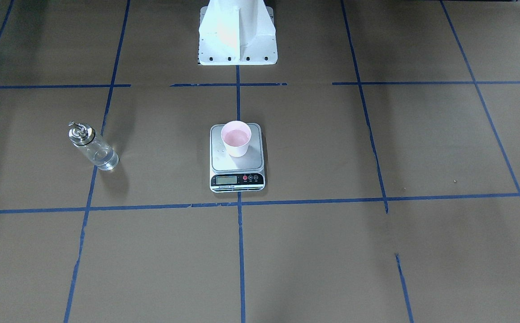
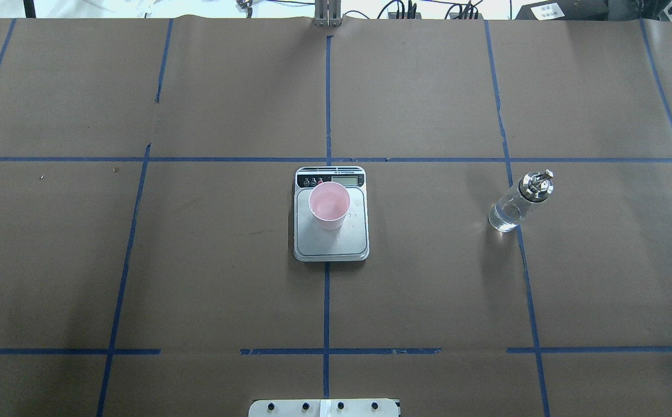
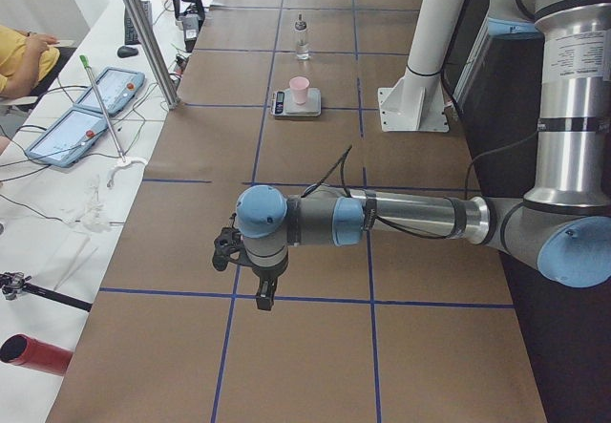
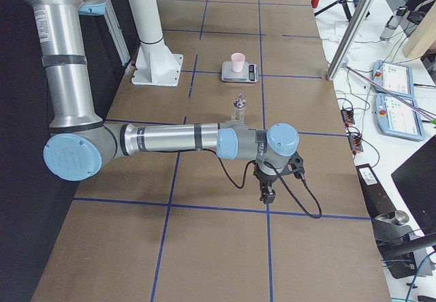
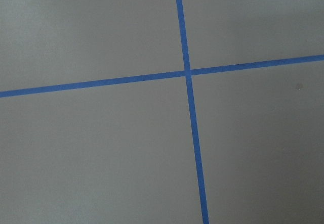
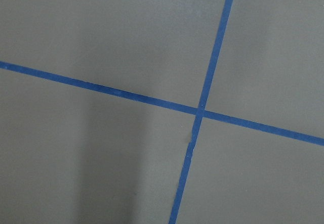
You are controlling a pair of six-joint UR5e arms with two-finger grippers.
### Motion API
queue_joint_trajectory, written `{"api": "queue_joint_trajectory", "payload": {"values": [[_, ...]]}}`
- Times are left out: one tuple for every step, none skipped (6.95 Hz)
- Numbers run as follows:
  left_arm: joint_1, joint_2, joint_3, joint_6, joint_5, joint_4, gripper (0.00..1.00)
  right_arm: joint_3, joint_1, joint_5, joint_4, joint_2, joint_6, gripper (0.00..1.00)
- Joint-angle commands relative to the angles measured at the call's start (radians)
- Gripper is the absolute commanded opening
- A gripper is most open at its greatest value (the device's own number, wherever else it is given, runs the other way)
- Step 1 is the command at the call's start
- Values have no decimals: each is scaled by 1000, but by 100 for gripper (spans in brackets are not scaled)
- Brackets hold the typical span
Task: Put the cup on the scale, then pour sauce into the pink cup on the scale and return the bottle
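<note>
The table (image 2: 226, 260) is plain brown, crossed by a grid of blue tape (image 2: 327, 301). The cup (image 2: 329, 205) is pale pink. The scale (image 2: 331, 243) has a silver-grey platform and a black strip with what seems a red button. The bottle (image 2: 507, 211) is clear glass, its cap (image 2: 537, 184) shiny silver.

A robotics lab: a brown-papered table (image 2: 428, 289) gridded with blue tape (image 2: 327, 301), teach pendants (image 3: 72, 137) and cables (image 3: 38, 208) on the side bench (image 3: 38, 261), and a seated operator (image 3: 24, 55).

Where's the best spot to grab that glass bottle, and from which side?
Probably the bottle by its clear round body, below the metal cap, coming in level from the robot's right: it stands upright, and the spouted cap is uneven.
</note>
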Motion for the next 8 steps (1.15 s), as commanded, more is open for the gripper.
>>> {"api": "queue_joint_trajectory", "payload": {"values": [[6, 1, -2, 1, 59, 46, 100, -1, 0, -2, 0, -12, 1, 100], [4, 7, -8, -2, 52, 48, 100, 2, -1, 1, 0, -15, 1, 100], [6, 6, 7, -5, 58, 42, 100, 8, 0, 3, 0, -13, 1, 100], [7, 4, 9, -5, 60, 42, 100, 16, -1, 3, 0, -13, 2, 100], [7, 1, 6, -5, 61, 42, 100, 16, -1, 3, 0, -13, 1, 100], [7, -3, 6, -9, 57, 42, 100, 17, -1, 3, 0, -13, 1, 100], [7, -6, -8, -8, 55, 42, 100, 20, -1, 3, 0, -12, 1, 100], [7, -3, -7, -8, 53, 42, 100, 32, 0, 3, 0, -13, 2, 100]]}}
